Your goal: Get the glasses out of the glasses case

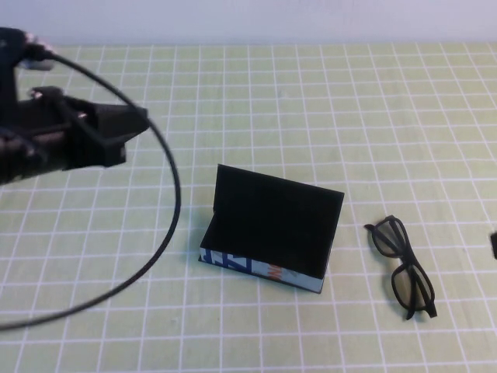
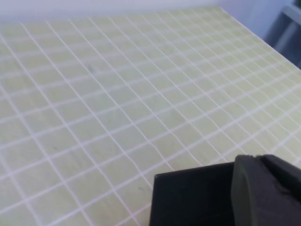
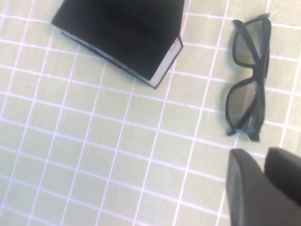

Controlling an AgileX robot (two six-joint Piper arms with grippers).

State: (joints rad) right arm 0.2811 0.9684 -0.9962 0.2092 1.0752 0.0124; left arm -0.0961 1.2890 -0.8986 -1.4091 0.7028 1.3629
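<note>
The glasses case (image 1: 268, 233) stands open in the middle of the mat, lid up, its black inside empty and its printed front side toward me. It also shows in the right wrist view (image 3: 122, 33). The black glasses (image 1: 404, 268) lie folded on the mat just right of the case, and they show in the right wrist view too (image 3: 249, 80). My right gripper (image 3: 263, 157) is partly open and empty, near the glasses. Only its tip shows at the right edge of the high view (image 1: 494, 245). My left gripper (image 1: 128, 132) is shut and empty, raised at the far left, away from the case.
A green mat with a white grid (image 1: 311, 101) covers the table. A black cable (image 1: 175, 194) loops from the left arm over the mat, left of the case. The mat's far edge (image 2: 263, 37) shows in the left wrist view.
</note>
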